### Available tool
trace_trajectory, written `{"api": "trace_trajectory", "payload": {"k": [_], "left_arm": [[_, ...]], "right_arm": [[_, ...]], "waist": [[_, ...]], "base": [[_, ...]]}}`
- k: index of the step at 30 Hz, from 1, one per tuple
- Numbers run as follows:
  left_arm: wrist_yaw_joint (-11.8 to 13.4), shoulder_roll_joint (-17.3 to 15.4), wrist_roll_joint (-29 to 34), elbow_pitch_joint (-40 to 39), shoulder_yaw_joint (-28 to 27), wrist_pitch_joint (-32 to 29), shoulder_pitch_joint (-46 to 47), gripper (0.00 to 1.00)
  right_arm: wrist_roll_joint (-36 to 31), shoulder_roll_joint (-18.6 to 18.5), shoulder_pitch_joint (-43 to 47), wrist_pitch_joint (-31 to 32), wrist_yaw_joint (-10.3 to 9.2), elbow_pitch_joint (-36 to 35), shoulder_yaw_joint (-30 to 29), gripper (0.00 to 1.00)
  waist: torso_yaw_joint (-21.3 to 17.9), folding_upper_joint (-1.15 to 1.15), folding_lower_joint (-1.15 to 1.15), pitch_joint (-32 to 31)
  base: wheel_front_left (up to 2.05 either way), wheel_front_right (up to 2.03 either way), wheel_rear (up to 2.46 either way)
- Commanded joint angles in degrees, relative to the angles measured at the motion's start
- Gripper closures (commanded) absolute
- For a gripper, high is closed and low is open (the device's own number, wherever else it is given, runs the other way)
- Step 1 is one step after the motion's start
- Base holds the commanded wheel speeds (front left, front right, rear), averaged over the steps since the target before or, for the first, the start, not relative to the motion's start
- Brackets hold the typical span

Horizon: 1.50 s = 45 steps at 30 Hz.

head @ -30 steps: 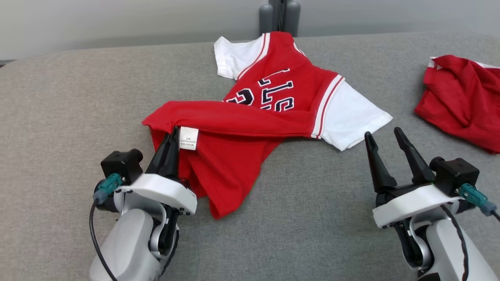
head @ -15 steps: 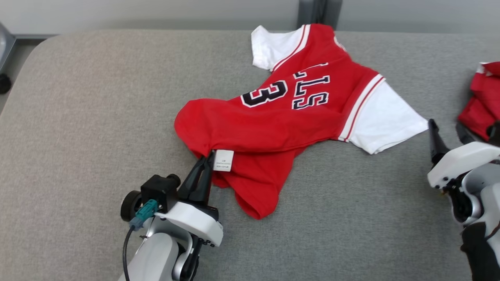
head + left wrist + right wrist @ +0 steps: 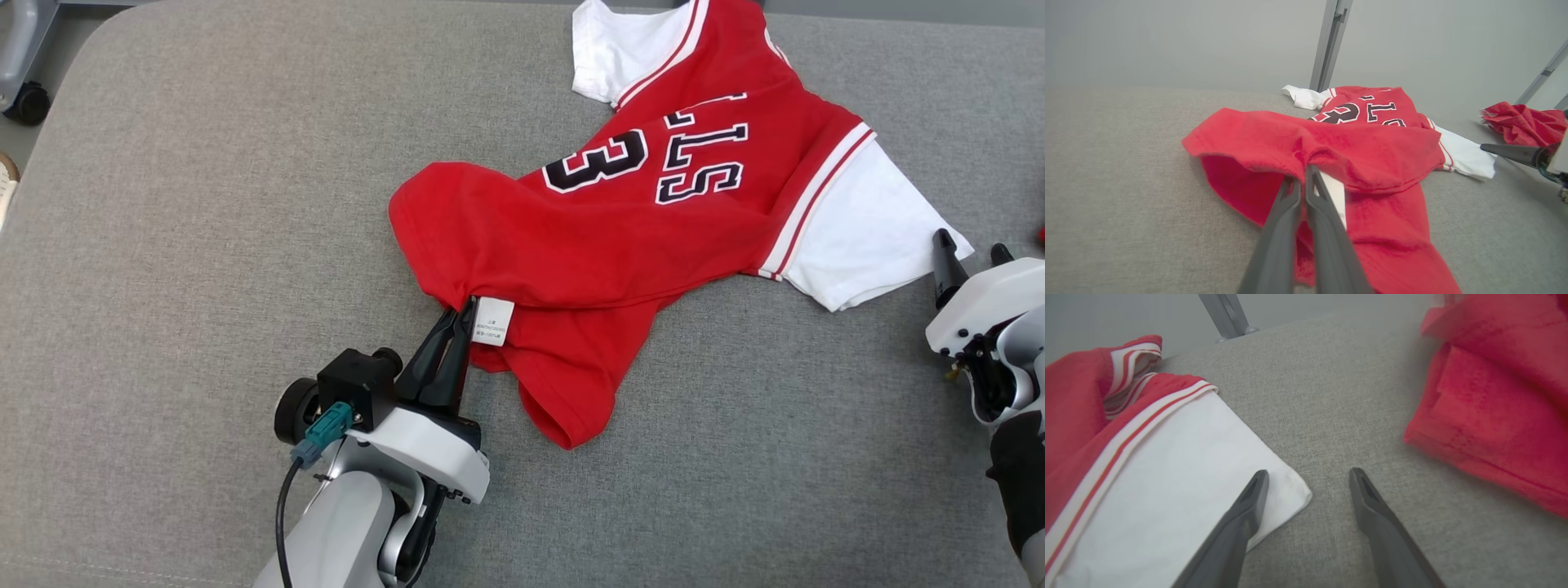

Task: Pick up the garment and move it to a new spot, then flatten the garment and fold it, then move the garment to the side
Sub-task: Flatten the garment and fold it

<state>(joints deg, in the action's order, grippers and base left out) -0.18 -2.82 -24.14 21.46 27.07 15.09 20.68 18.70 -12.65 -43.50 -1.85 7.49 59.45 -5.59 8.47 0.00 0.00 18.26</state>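
Observation:
The garment (image 3: 620,237) is a red jersey with white sleeves and dark lettering, lying rumpled on the grey cushioned surface (image 3: 204,245). Its lower part is folded over, with a white label (image 3: 494,321) showing at the hem. My left gripper (image 3: 461,314) is shut on the red hem beside that label; in the left wrist view its fingers (image 3: 1306,192) pinch the folded edge of the garment (image 3: 1355,151). My right gripper (image 3: 967,249) stands open at the right edge, beside the white sleeve (image 3: 1180,477), its tips (image 3: 1308,477) holding nothing.
A second red cloth (image 3: 1498,396) lies bunched on the surface to the right of my right gripper, also seen as a red heap (image 3: 1523,122). A caster wheel (image 3: 28,102) and floor show past the rounded far-left corner. Grey posts (image 3: 1329,41) stand behind.
The head camera has tilted down and left, shifting the whole picture. My left gripper stays shut on the hem; the folded red part has spread a little, uncovering the numeral 3.

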Motion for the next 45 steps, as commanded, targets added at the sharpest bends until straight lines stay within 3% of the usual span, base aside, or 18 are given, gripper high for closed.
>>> {"api": "trace_trajectory", "payload": {"k": [1,2,4,5,6,7,20,31,45], "left_arm": [[0.2,-0.2,-0.1,-0.1,0.0,0.0,1.0,1.00],[0.2,-0.2,-0.2,-0.1,0.1,0.0,1.1,1.00],[0.3,-0.2,-0.2,0.1,0.0,0.0,1.1,1.00],[0.4,-0.2,-0.2,0.1,0.0,0.0,1.1,1.00],[0.4,-0.2,-0.2,0.2,-0.1,0.0,1.2,1.00],[0.4,-0.2,-0.3,0.2,-0.1,0.0,1.2,1.00],[0.7,-0.2,0.3,-0.3,-2.4,0.0,0.7,1.00],[-0.1,-0.7,4.0,-1.8,-7.8,0.0,0.1,1.00],[-2.1,-5.1,7.6,-1.1,-9.2,0.0,4.9,1.00]], "right_arm": [[0.4,-0.3,-0.6,-0.3,0.01,0.5,-0.2,0.00],[0.5,-0.2,-0.9,-0.2,0.01,1.2,-0.1,0.02],[1.0,0.3,-1.4,-0.1,0.01,2.4,0.4,0.55],[1.2,0.5,-1.6,-0.1,0.01,2.7,0.8,0.67],[1.6,0.7,-1.7,-0.1,0.01,3.0,1.2,0.91],[1.8,0.7,-1.8,-0.3,0.01,3.3,1.6,1.00],[6.9,-0.2,-1.7,-2.8,0.01,0.1,8.9,1.00],[15.5,-2.1,-1.7,-2.1,0.01,-10.6,14.8,1.00],[30.2,-1.7,-5.4,4.6,0.01,-21.3,9.7,1.00]], "waist": [[0.0,0.00,0.00,0.1],[0.0,0.00,0.00,0.1],[-0.1,0.00,0.00,0.1],[-0.2,0.00,0.00,0.1],[-0.2,0.00,0.00,0.1],[-0.3,0.00,0.00,0.1],[-1.6,0.00,0.00,-2.2],[-3.8,0.00,0.00,-6.4],[-5.6,0.00,0.00,-11.0]], "base": [[0.00,0.00,0.00],[0.00,0.00,0.00],[0.00,0.00,0.00],[0.00,0.00,0.00],[0.00,0.00,0.00],[0.00,0.00,0.00],[0.00,0.00,0.00],[0.00,0.00,0.00],[0.00,0.00,0.00]]}}
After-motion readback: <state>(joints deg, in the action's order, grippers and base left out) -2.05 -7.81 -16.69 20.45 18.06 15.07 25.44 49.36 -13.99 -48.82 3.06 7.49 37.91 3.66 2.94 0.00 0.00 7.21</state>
